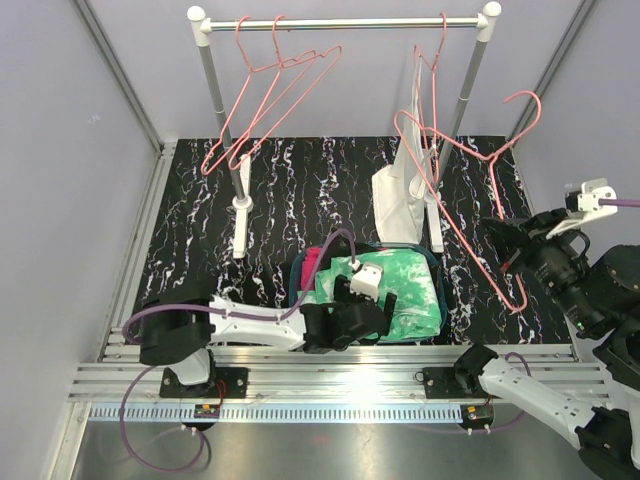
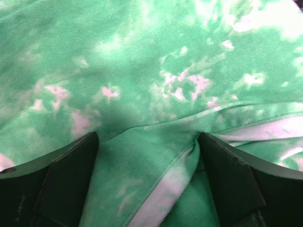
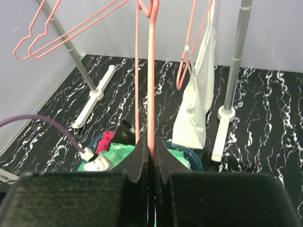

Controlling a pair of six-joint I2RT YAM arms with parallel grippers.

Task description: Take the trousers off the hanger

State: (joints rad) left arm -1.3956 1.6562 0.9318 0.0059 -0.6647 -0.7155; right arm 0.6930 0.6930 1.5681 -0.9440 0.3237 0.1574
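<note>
Fabric of the green-and-white tie-dye trousers (image 2: 142,71) lies directly under the left pincer (image 2: 149,161), with a fold rising between its spread fingers. Magenta trousers (image 1: 311,264) lie just beside it in the same teal basket (image 3: 193,160). The left arm reaches low, its wrist tipped down. The raised right pincer (image 3: 150,153) is pinching a pink hanger (image 3: 151,71) that extends ahead of it.

The black marbled table (image 1: 300,200) carries the rack's white feet (image 1: 242,222) and a basin (image 3: 191,158) of trousers (image 1: 405,290).

Green-and-white tie-dye trousers (image 1: 410,285), pink hanger (image 3: 151,71), black tabletop (image 1: 200,240) (white-veined)
</note>
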